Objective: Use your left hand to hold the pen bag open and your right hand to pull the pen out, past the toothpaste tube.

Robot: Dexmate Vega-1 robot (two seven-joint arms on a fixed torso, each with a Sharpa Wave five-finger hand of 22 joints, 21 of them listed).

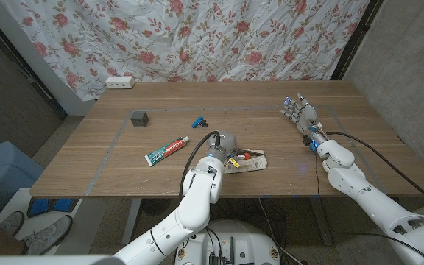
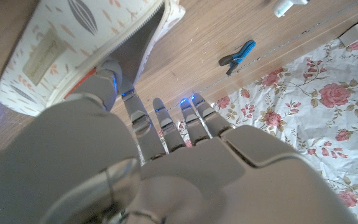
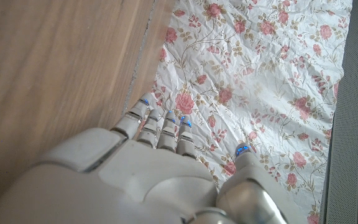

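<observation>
Near the front edge of the wooden surface [image 1: 271,147]: a small white fabric pen bag with a printed pattern and a zip [image 1: 246,162] lies on its side, mouth turned toward the left arm
Pen: something red and slim [image 1: 250,154] shows at the bag's mouth; I judge it to be the pen, but it is too small to be sure
Left robot hand [image 1: 216,156]: sits right against the bag's open end; in the left wrist view its fingers [image 2: 166,134] are spread and reach over the wood just beside the zipped edge [image 2: 104,53]; I cannot tell whether it has any hold on the fabric
Why there: likely placed to pin or spread the mouth so the bag will not slide when the pen is drawn
Right robot hand [image 1: 299,112]: well apart, far side of the surface, fingers apart and holding nothing
Why there: it looks parked clear, leaving room until the bag is held open
Toothpaste tube, white with green and red print [image 1: 168,152]: lies slanted just left of the bag, so the pull must carry past it
Other things: dark grey cube [image 1: 139,118], blue clip [image 1: 199,121], white power strip [image 1: 119,82] at the back edge
Stage: opening step, pull not yet begun
</observation>
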